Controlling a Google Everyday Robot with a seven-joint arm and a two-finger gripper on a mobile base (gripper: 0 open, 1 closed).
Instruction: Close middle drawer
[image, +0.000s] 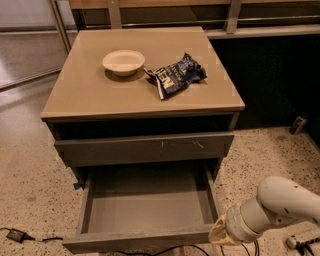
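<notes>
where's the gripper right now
The gripper is at the lower right of the camera view, beside the front right corner of the open middle drawer, below the scratched drawer front.

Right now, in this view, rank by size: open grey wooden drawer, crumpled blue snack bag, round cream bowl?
Grey middle drawer
Blue snack bag
Cream bowl, nearly bag-sized
The gripper is at the drawer's front-right corner.

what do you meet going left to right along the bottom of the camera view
black plug on the floor → open middle drawer → claw, at the drawer's front right corner → white arm
</notes>
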